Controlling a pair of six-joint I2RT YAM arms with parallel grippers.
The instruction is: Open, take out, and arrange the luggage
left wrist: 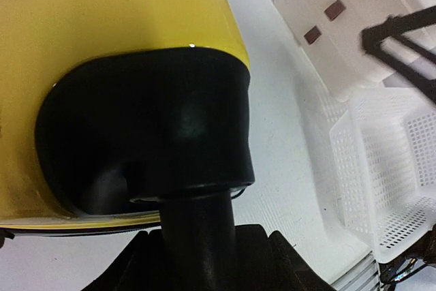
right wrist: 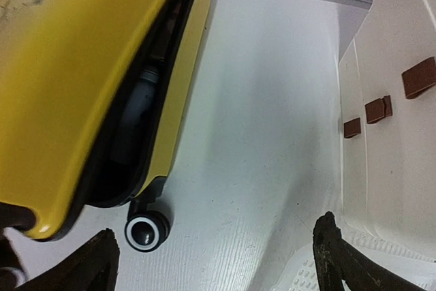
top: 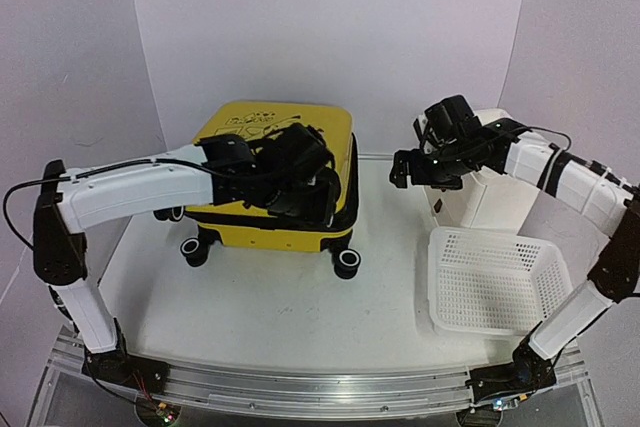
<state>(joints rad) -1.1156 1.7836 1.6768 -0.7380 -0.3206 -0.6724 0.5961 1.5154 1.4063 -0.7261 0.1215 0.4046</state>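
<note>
At table (top: pixel 300 332) centre: yellow luggage (top: pixel 240 129), lid (right wrist: pixel 82 66) ajar, black wheels (top: pixel 347 263).

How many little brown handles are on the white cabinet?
3, in a row across the cabinet front in the right wrist view: left handle, middle handle, right handle by the picture's edge. More may be out of frame.

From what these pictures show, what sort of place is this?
Probably a robot test bench, not a home: a left arm and right arm bolted to a metal rail, plain backdrop walls around a white table, and staged props: yellow luggage, a white basket.
</note>
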